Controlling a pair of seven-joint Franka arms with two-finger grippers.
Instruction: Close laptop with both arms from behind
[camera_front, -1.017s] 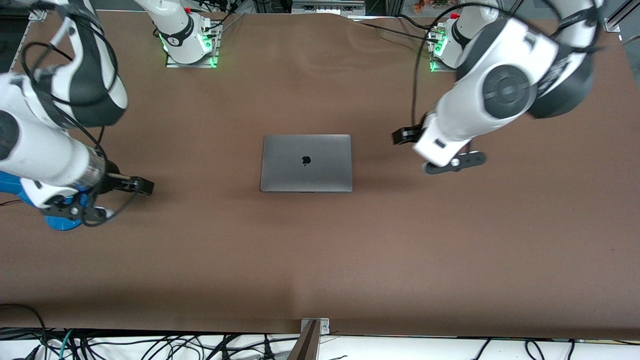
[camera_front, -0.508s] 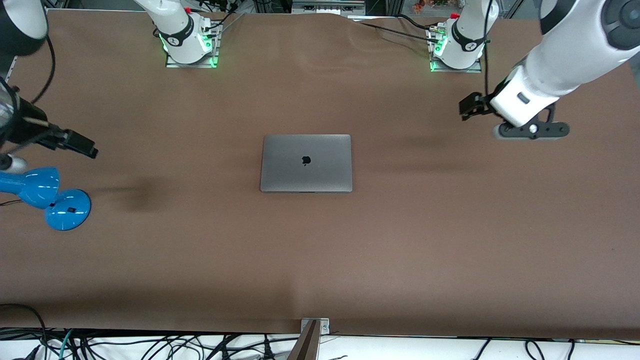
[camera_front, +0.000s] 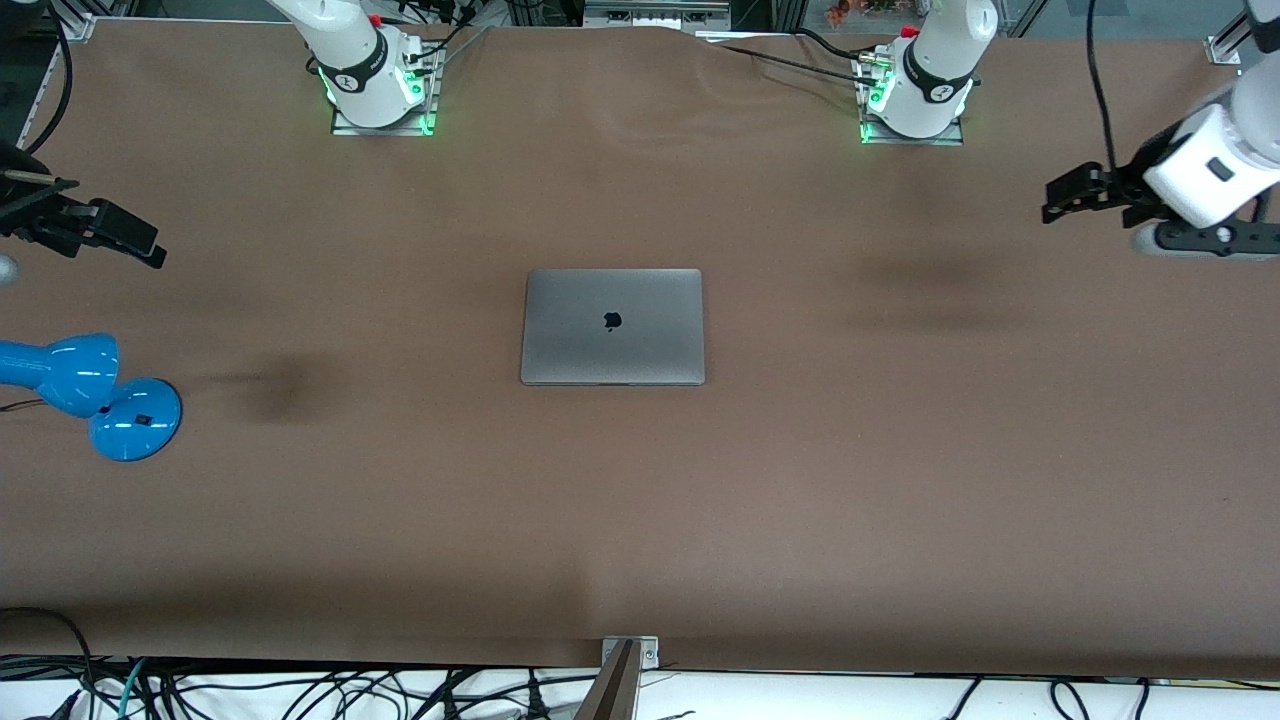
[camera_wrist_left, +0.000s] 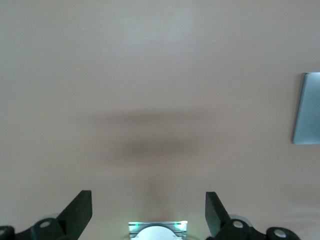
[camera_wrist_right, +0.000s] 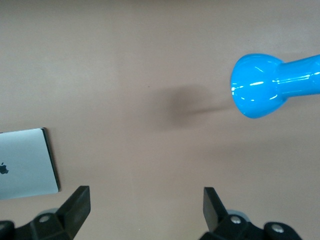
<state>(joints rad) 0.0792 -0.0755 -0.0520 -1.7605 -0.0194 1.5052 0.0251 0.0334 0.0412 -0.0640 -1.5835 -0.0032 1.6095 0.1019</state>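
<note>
The laptop is seen lying shut and flat in the middle of the brown table, its lid up with the dark apple logo showing. It is touched by neither arm.

The left pincer is held in the air over the table's edge at the left arm's end, well apart from the laptop. Its fingers are spread wide with nothing between them, and in the left wrist view only bare table, a soft shadow and a corner of the laptop are seen beneath it.

The right pincer is held over the right arm's end of the table, also well apart from the laptop. Its fingers stand wide apart and nothing is gripped. In the right wrist view the laptop and part of a blue lamp are seen below.

The blue lamp is set on the table at the right arm's end, nearer to the front camera than the laptop.
</note>
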